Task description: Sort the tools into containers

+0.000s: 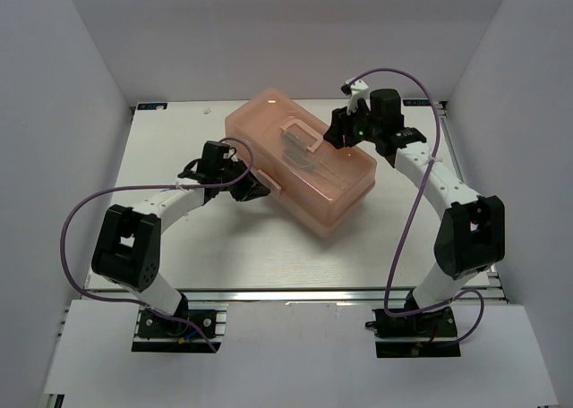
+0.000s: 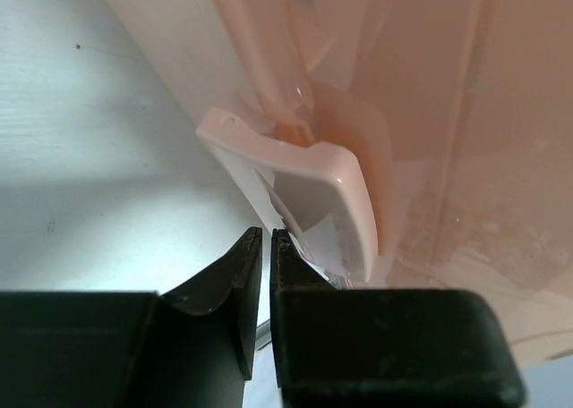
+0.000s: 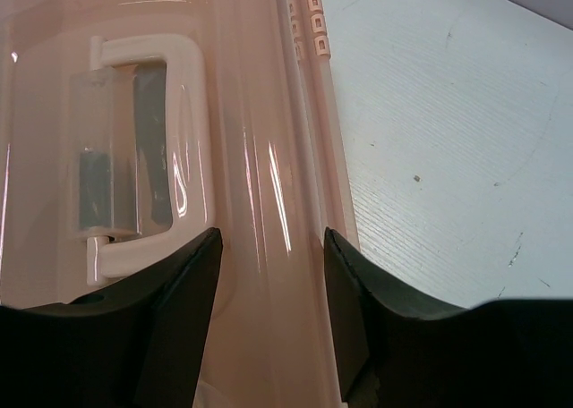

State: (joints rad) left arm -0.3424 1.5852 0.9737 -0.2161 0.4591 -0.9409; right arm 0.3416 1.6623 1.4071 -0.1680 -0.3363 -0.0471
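Note:
The salmon-pink toolbox (image 1: 260, 126) lies closed in the middle of the table, its white carry handle (image 1: 302, 136) on the lid. Dark tool shapes (image 3: 150, 148) show dimly through the translucent lid under the handle (image 3: 192, 148); I cannot tell which tools they are. My left gripper (image 1: 260, 189) is at the box's near-left side; in the left wrist view it (image 2: 266, 233) is shut and empty, its tips just beside the white latch (image 2: 327, 180). My right gripper (image 1: 340, 140) is open over the lid's far-right edge, its fingers straddling the lid ridge (image 3: 271, 238).
The white table (image 1: 224, 247) shows around the box. White walls close in the left, right and back. A metal rail (image 1: 340, 294) runs along the near edge above the arm bases. Purple cables loop from both arms.

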